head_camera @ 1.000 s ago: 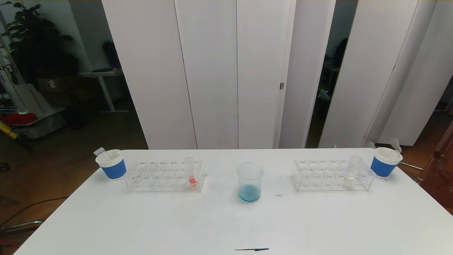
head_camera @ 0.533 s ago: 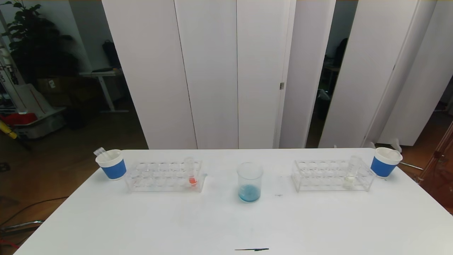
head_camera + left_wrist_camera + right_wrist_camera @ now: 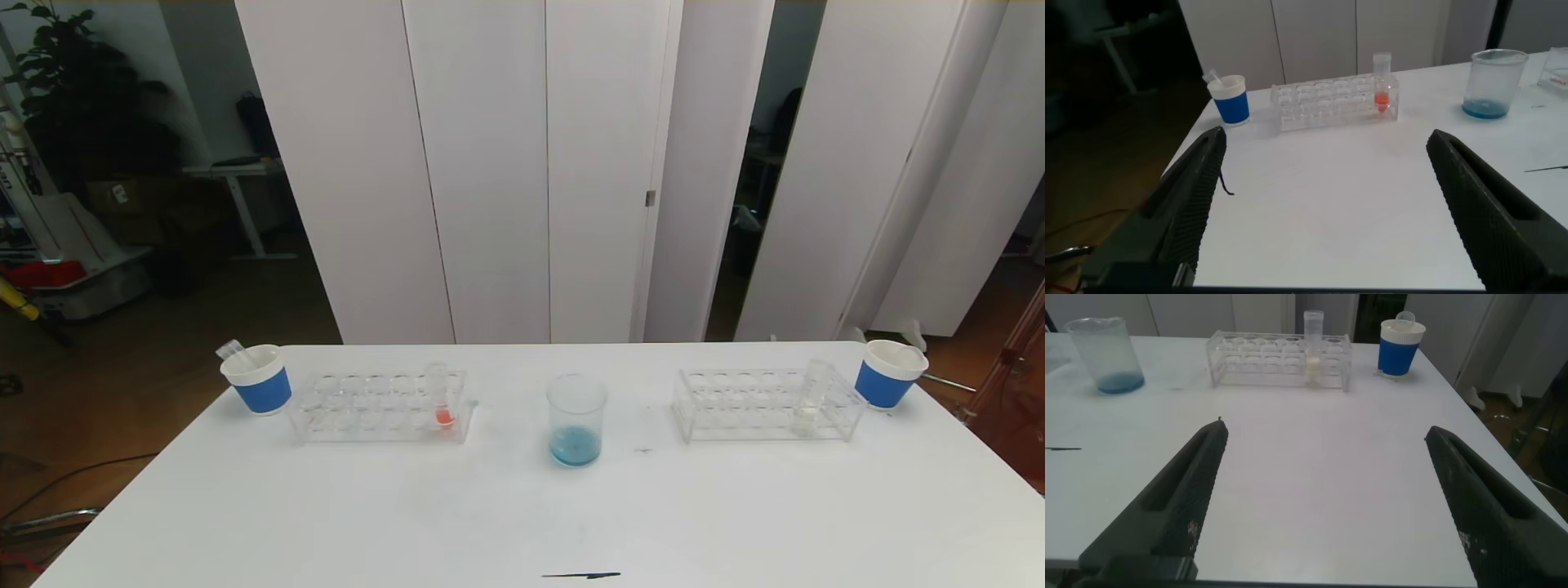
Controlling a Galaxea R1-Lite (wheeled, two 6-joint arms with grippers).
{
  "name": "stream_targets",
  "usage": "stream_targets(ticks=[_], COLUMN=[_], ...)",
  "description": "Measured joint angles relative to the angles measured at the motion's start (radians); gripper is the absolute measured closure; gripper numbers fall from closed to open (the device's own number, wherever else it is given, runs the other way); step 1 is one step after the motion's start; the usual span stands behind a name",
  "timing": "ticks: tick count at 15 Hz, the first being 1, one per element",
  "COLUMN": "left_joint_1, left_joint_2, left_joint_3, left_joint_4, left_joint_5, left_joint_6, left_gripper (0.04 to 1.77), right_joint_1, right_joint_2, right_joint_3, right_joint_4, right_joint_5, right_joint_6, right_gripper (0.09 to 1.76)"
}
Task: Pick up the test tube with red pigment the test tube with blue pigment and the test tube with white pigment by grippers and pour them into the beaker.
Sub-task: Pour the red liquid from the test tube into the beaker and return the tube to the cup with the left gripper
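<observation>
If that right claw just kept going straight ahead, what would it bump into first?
Probably the clear rack holding the test tube with white pigment; only bare table lies before the open right gripper. Depth is uncertain.

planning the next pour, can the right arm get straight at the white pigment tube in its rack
Probably yes. The right gripper is open and pulled back over bare table, and the test tube with white pigment stands upright in the rack with nothing between them.
</observation>
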Motion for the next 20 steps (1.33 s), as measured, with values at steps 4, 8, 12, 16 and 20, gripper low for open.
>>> stream_targets(ticks=[4, 8, 12, 16, 20], left_joint_1=[-0.004, -0.008, -0.047, -0.139, -0.244], left_joint_2=[0.171, 0.454, 0.751, 1.023, 1.24], left_joint_3=[-0.194, -0.376, -0.458, -0.439, -0.345], left_joint_4=[0.011, -0.066, -0.247, -0.495, -0.711], left_joint_5=[-0.003, -0.003, 0.001, 0.023, 0.051], left_joint_6=[-0.037, -0.114, -0.134, -0.14, -0.176], left_gripper=[0.06, 0.06, 0.06, 0.06, 0.06], right_joint_1=[0.0, 0.0, 0.0, 0.0, 0.0], right_joint_2=[0.0, 0.0, 0.0, 0.0, 0.0], right_joint_3=[0.0, 0.0, 0.0, 0.0, 0.0], right_joint_4=[0.0, 0.0, 0.0, 0.0, 0.0], right_joint_5=[0.0, 0.0, 0.0, 0.0, 0.0], right_joint_6=[-0.001, 0.0, 0.0, 0.0, -0.001], right_gripper=[0.12, 0.12, 0.12, 0.12, 0.12])
